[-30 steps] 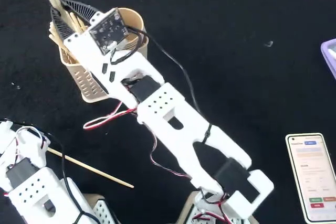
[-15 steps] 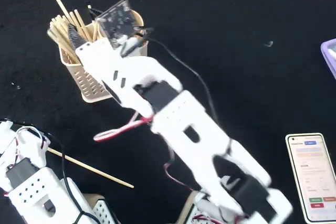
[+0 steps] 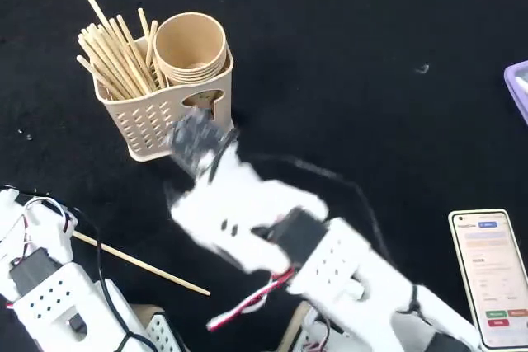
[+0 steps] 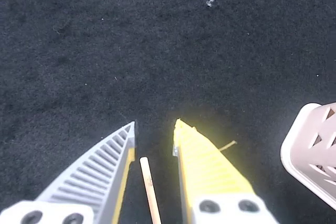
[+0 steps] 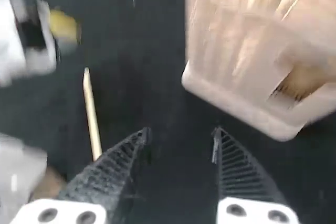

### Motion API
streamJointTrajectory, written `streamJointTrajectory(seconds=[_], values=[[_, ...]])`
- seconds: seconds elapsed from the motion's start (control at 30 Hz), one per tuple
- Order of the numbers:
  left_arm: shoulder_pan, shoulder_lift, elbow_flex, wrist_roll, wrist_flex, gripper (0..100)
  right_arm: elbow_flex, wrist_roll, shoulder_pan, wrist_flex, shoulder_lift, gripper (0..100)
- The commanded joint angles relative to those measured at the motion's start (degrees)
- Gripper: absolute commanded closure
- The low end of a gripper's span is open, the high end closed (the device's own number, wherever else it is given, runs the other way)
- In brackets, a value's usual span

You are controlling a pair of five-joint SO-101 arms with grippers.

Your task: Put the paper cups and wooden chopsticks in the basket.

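Note:
The beige basket (image 3: 157,117) stands at the far left with several wooden chopsticks (image 3: 111,47) and stacked paper cups (image 3: 190,45) inside. One chopstick (image 3: 140,263) lies on the black table near the front left. In the left wrist view this chopstick (image 4: 149,192) lies between the fingers of my open left gripper (image 4: 155,124), untouched by either. My right arm (image 3: 247,204) is just in front of the basket. Its gripper (image 5: 181,131) is open and empty, low over the table, with the basket (image 5: 262,66) ahead and the loose chopstick (image 5: 92,114) to one side.
A phone (image 3: 488,274) lies at the front right and a purple object (image 3: 520,84) sits at the right edge. My left arm (image 3: 41,282) occupies the front left corner. The basket's corner (image 4: 315,150) is well clear of the left gripper.
My right arm has pulled back from above the basket toward the front, uncovering the cups and chopsticks. The chopstick it held upright now stands in the basket. The left arm has not moved.

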Motion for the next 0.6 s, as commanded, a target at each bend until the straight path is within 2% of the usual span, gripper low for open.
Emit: streamJointTrajectory(seconds=[0.0, 0.1, 0.17, 0.57], values=[[0.0, 0.0, -0.9, 0.3, -1.2, 87, 20.4, -0.4, -8.8, -14.1, -2.8, 80.8], [0.0, 0.0, -0.9, 0.3, -1.2, 87, 27.8, -0.4, -15.9, -23.5, -2.0, 80.8], [0.0, 0.0, -0.9, 0.3, -1.2, 87, 28.6, -0.4, -18.8, -25.8, 0.7, 80.8], [-0.4, 0.0, -0.9, 0.1, -1.2, 87, 12.0, -0.4, -19.5, -26.3, 31.4, 80.7]])
